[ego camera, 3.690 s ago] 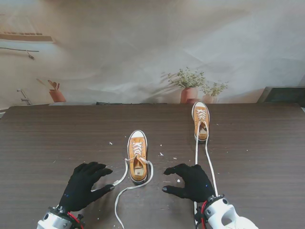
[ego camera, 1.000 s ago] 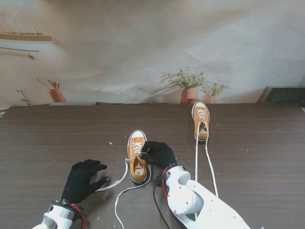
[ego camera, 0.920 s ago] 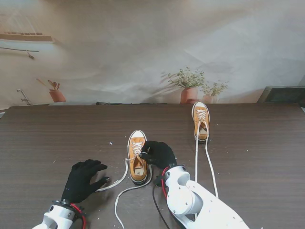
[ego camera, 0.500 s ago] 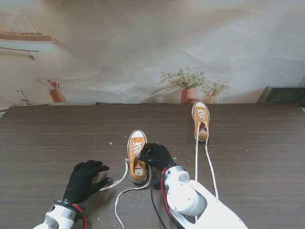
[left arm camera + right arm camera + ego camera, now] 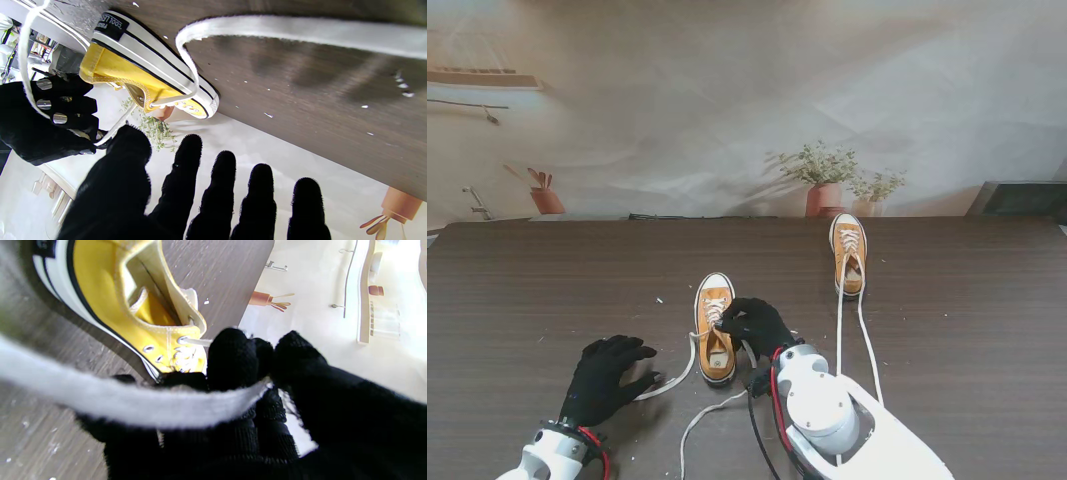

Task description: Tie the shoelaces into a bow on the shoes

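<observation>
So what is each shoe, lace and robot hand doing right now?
Near shoe: upright, untied.
Its right lace: pinched in the right robot hand.
Its left lace: loose on the table, by the left robot hand.
Left robot hand: open, fingers spread.
Far shoe: upright, untied, laces trailing towards me.

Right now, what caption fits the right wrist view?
Right hand pinching a white lace beside the yellow sneaker on the dark table.
</observation>
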You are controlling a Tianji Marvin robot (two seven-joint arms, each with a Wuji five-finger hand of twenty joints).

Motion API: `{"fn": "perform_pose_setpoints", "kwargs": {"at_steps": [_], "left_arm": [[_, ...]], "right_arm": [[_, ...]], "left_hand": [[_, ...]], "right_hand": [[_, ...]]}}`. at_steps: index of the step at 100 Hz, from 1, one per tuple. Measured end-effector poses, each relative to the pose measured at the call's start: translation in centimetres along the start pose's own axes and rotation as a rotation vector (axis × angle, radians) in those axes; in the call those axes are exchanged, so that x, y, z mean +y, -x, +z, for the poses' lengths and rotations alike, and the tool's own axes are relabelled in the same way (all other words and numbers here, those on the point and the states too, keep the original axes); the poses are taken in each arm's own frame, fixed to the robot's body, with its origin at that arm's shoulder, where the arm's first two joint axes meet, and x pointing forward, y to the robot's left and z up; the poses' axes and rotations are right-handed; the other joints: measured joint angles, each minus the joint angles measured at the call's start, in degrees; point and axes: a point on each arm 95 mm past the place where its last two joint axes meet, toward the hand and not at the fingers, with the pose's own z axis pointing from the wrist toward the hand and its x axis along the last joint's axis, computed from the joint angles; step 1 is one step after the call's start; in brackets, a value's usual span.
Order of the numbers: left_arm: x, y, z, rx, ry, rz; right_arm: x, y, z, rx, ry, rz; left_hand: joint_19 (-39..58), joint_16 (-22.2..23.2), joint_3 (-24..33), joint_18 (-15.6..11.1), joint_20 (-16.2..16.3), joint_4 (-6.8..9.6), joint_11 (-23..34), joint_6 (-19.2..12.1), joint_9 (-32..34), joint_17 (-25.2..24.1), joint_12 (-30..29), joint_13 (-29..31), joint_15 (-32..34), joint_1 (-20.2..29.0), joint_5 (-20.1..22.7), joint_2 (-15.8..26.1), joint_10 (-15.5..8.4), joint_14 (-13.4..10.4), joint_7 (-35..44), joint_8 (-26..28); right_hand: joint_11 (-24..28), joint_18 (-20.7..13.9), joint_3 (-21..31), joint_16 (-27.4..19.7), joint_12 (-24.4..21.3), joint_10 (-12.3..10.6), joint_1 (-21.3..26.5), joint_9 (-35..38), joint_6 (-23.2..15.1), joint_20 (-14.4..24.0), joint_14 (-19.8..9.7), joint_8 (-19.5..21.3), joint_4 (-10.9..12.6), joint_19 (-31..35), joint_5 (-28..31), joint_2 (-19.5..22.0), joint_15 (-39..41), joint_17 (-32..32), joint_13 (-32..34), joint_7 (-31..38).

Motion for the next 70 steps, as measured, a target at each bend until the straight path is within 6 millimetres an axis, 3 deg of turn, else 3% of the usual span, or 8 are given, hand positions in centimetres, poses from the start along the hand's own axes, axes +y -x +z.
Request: {"fn": "perform_pose_setpoints", "kwargs": {"at_steps": [9, 20, 34, 42, 49, 56, 63, 70], "left_arm": [[0.0, 0.0, 0.0, 0.002, 0.000, -0.002], [0.0, 0.0, 0.0, 0.002, 0.000, -0.004], [0.0, -0.1, 0.0, 0.005, -0.001, -0.006], [0.0, -0.1, 0.0, 0.007, -0.002, -0.007], [0.0, -0.1, -0.1, 0.009, -0.002, -0.008], [0.0, -0.1, -0.1, 0.010, -0.002, -0.009], [0.0, -0.1, -0.1, 0.010, -0.001, -0.009], [0.0, -0.2, -0.1, 0.011, -0.001, -0.010]], "right_arm": [[-0.1, 0.0, -0.1, -0.005, -0.003, 0.047], [-0.2, -0.1, -0.4, -0.050, -0.017, 0.174], [-0.5, -0.7, -1.0, -0.111, -0.033, 0.292], [-0.6, -0.8, -1.1, -0.095, -0.019, 0.295], [-0.6, -0.9, -1.1, -0.079, -0.012, 0.286], [-0.5, -0.9, -1.1, -0.075, -0.008, 0.280], [-0.4, -0.8, -1.1, -0.074, -0.004, 0.278], [-0.3, -0.8, -1.1, -0.066, -0.001, 0.276]], "left_hand": [[0.00, 0.00, 0.00, 0.00, 0.00, 0.00, 0.00, 0.00, 0.00, 0.00, 0.00, 0.00, 0.00, 0.00, 0.00, 0.01, 0.00, 0.06, 0.00, 0.00], [0.00, 0.00, 0.00, 0.00, -0.01, 0.00, 0.01, 0.00, 0.00, 0.00, 0.00, 0.00, 0.00, 0.00, 0.00, 0.02, 0.00, 0.08, 0.00, 0.01], [0.00, 0.00, 0.00, 0.00, -0.01, 0.00, 0.03, 0.00, 0.00, 0.00, 0.00, 0.00, 0.00, 0.00, 0.01, 0.02, 0.00, 0.09, 0.00, 0.01], [0.01, 0.00, 0.00, 0.00, -0.01, 0.00, 0.03, 0.00, 0.00, 0.00, 0.00, 0.00, 0.00, 0.00, 0.01, 0.02, 0.00, 0.10, 0.00, 0.03], [0.01, 0.00, 0.00, 0.00, -0.01, 0.00, 0.03, 0.00, 0.00, 0.00, 0.00, 0.00, 0.00, 0.00, 0.01, 0.02, 0.00, 0.11, 0.00, 0.04], [0.02, 0.00, 0.00, 0.00, -0.02, 0.00, 0.03, 0.00, 0.00, 0.00, 0.00, 0.00, 0.00, 0.00, 0.01, 0.03, 0.00, 0.12, 0.00, 0.04], [0.02, 0.00, 0.00, 0.00, -0.02, 0.00, 0.03, 0.00, 0.00, 0.00, 0.00, 0.00, 0.00, 0.00, 0.01, 0.03, 0.00, 0.13, 0.00, 0.05], [0.02, 0.00, 0.00, 0.00, -0.02, 0.00, 0.04, 0.00, 0.00, 0.00, 0.00, 0.00, 0.00, 0.00, 0.01, 0.03, 0.00, 0.14, 0.00, 0.05]], "right_hand": [[-0.17, 2.17, -0.01, -2.28, 0.00, 0.24, -0.10, -0.54, 0.00, -4.82, 1.02, 0.00, 0.00, -3.52, -0.01, 0.02, -4.79, -1.40, 0.00, 0.32], [-5.94, 5.88, -0.01, -7.17, -2.83, 1.99, -0.10, -1.18, 0.08, -11.98, 4.76, 0.00, 0.00, -7.67, -0.04, 0.41, -13.56, -3.53, 0.00, 0.50], [-16.56, 6.94, -0.02, -18.08, -8.86, 4.99, -0.10, -3.53, 0.09, -22.90, 9.16, 0.00, 0.00, -15.85, -0.71, 1.07, -31.73, -9.03, -0.01, 0.50], [-20.98, 7.03, -0.05, -24.55, -10.01, 5.73, -0.10, -4.84, 0.09, -26.59, 10.33, 0.00, 0.00, -20.90, -0.71, 1.14, -43.46, -15.51, -0.04, 0.50], [-22.54, 5.54, -0.05, -27.60, -10.51, 5.87, -0.10, -4.85, -0.11, -26.84, 10.43, 0.00, 0.00, -25.68, -0.71, 1.15, -53.92, -23.36, -0.98, 0.50], [-24.45, 2.10, -0.05, -27.38, -10.56, 5.94, -0.10, -4.86, -0.53, -23.54, 10.54, 0.00, 0.00, -29.73, -0.70, 1.16, -61.38, -30.28, -2.59, 0.51], [-27.02, -1.88, -0.07, -27.38, -11.34, 5.98, -0.10, -5.54, -1.36, -20.87, 10.22, 0.08, 0.00, -31.54, -0.70, 1.16, -65.18, -36.93, -6.60, 0.51], [-27.43, -3.43, -0.08, -26.39, -11.63, 5.98, -0.10, -5.48, -1.40, -18.22, 9.49, 0.12, 0.00, -31.41, -0.70, 1.16, -66.34, -38.93, -7.34, 0.51]]}}
